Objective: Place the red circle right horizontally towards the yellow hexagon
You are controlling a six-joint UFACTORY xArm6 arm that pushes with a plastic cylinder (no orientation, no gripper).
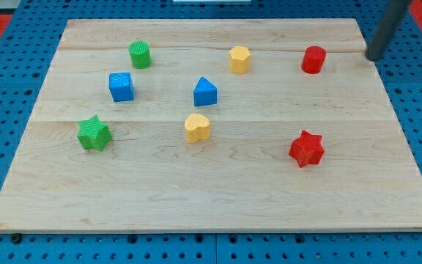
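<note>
The red circle [313, 59] stands near the view's top right of the wooden board [211, 198]. The yellow hexagon [239, 59] is to its left, on about the same row, with a wide gap between them. My tip [373, 58] is to the right of the red circle, at the board's right edge, apart from it. The rod rises up out of the view's top right corner.
A green circle [140, 54] and blue cube [121, 86] are at the upper left. A green star [94, 133] is at the left. A blue triangular block [205, 92] and yellow heart [197, 127] are central. A red star [306, 149] is at the lower right.
</note>
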